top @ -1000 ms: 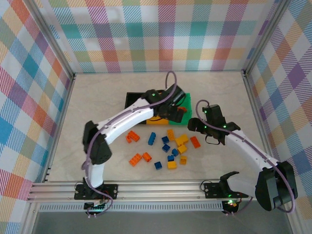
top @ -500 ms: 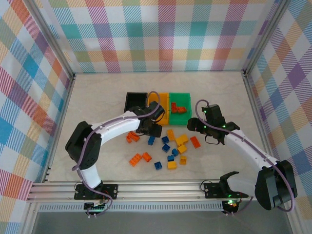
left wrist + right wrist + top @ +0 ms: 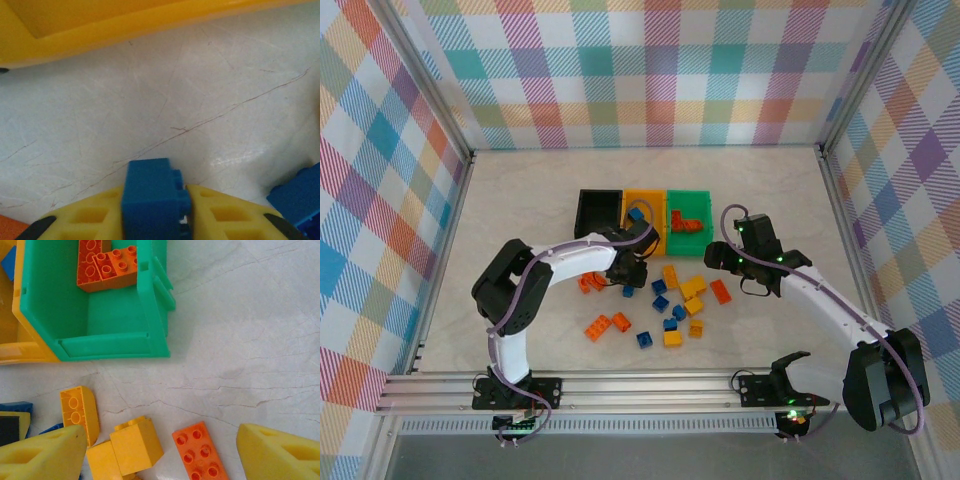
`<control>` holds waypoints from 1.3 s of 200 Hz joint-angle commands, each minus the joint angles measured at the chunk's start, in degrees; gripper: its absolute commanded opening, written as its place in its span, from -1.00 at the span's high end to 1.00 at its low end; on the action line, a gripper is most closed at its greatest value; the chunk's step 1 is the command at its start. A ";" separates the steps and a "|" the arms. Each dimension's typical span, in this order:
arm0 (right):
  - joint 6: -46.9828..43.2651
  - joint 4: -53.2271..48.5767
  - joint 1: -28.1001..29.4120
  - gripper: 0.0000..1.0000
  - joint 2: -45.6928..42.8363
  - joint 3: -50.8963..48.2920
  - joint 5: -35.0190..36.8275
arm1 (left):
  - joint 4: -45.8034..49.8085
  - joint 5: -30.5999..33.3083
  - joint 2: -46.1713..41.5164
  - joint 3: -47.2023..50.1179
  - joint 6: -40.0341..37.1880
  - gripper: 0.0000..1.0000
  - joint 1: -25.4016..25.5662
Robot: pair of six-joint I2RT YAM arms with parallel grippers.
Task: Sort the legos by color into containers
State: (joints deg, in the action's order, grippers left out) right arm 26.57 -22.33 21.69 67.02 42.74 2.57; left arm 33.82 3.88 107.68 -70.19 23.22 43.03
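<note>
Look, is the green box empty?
Not empty: orange legos lie inside the green bin; the rest of its floor is bare.

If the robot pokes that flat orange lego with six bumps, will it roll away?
Probably not. The orange lego lies flat, bumps up, with square corners, so it should slide rather than roll or tip. It looks like hard plastic, so it's likely stiff, not squashy. The table looks smooth, so it may skid easily.
</note>
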 commanded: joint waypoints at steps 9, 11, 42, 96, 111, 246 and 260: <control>-0.02 -0.35 -0.32 -0.58 -0.57 1.23 0.43 | 0.06 -1.05 -2.76 1.20 1.47 0.53 -0.33; -0.02 -0.39 -0.29 -0.58 -0.53 1.23 0.38 | 0.09 -1.15 -3.10 1.20 1.52 0.54 -0.25; 0.04 -0.19 -0.34 -0.58 -0.63 1.17 0.43 | 1.33 -1.47 -9.00 -0.59 2.92 0.61 -0.11; 0.42 0.62 -0.33 -0.58 0.65 0.76 0.33 | 0.67 1.63 -3.57 -15.20 2.77 0.66 -3.04; 0.50 0.73 -0.33 -0.58 0.96 0.68 0.38 | 0.97 2.27 0.68 -20.11 2.98 0.67 -4.26; -1.26 0.27 -0.16 -0.60 -1.00 0.43 -3.06 | 0.63 3.87 1.63 -25.59 3.84 -0.70 -4.63; -1.25 0.09 -0.02 -0.59 -1.01 0.49 -3.60 | -0.62 3.18 -1.86 -22.85 4.22 -0.84 -4.19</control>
State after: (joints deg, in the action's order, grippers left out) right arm 26.11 -22.28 21.71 67.11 42.74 0.84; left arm 35.51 8.01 113.80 -96.36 26.76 37.74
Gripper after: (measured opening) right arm 0.798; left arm 0.875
